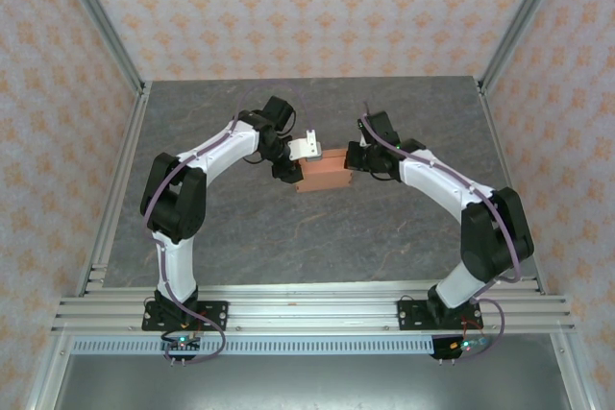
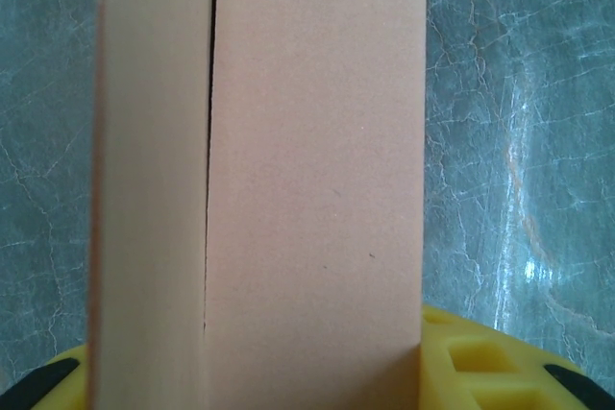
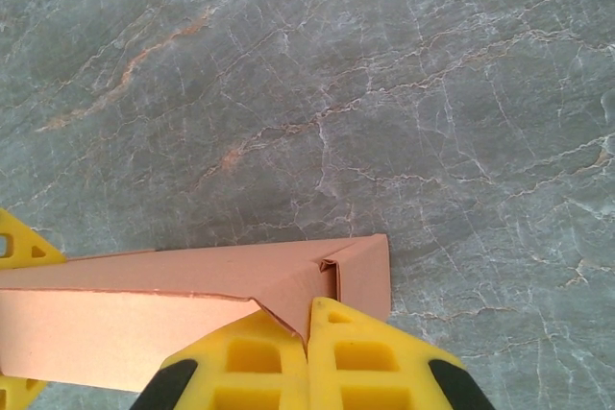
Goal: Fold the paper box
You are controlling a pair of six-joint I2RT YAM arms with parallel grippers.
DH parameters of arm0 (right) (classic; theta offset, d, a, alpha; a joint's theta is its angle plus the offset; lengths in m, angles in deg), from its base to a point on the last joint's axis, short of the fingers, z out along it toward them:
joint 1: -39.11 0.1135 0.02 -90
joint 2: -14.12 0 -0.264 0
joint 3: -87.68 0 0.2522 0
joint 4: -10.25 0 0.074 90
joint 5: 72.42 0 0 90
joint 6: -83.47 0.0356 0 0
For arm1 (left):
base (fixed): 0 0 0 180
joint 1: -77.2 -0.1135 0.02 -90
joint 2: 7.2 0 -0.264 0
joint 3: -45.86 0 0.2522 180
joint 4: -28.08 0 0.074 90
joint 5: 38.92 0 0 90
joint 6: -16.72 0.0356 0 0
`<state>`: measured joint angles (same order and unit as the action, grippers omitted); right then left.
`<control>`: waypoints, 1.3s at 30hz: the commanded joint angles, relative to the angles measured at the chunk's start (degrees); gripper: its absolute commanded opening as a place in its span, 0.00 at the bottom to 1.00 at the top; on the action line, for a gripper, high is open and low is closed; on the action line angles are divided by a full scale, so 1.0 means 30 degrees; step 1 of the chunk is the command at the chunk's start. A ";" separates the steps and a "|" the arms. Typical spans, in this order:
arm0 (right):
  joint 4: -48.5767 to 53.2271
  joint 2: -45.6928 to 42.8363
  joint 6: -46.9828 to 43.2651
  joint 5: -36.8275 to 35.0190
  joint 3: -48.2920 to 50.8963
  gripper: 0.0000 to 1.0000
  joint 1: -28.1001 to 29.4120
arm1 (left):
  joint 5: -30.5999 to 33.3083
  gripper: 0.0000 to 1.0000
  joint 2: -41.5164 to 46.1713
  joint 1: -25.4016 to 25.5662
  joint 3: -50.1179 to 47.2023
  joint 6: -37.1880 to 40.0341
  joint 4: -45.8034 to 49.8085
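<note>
The paper box is a salmon-orange card box held a little above the middle of the grey table, between my two grippers. My left gripper grips its left end. In the left wrist view the paper box runs up the middle, with a yellow finger pressed against each long side. My right gripper is at the box's right end. In the right wrist view its fingertips are pressed together, pinching a card flap at the box's corner.
The grey marbled tabletop lies under the box. Patterned walls and metal frame rails enclose it on the left, right and back. The left gripper's yellow fingertips show at the far end of the box in the right wrist view.
</note>
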<state>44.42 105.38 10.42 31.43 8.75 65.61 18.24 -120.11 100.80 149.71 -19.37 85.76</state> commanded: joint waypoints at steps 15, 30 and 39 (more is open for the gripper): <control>0.0305 -0.0434 -0.2962 -0.2692 0.2397 0.00 0.0387 | 0.1176 0.22 -0.0128 -0.0574 0.0352 -0.0792 0.0582; -0.2299 0.0089 -0.2527 -0.1931 0.4385 0.00 0.0371 | 0.1264 0.25 -0.0043 -0.0570 0.0441 -0.1283 0.0475; -0.2883 -0.0161 -0.2354 -0.2416 0.4743 0.00 0.0436 | 0.1234 0.41 0.0149 -0.0570 0.0536 -0.1651 0.0477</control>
<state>25.84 102.98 2.62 27.01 19.97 67.10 18.61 -120.11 100.43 149.93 -22.34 85.80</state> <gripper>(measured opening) 0.038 0.411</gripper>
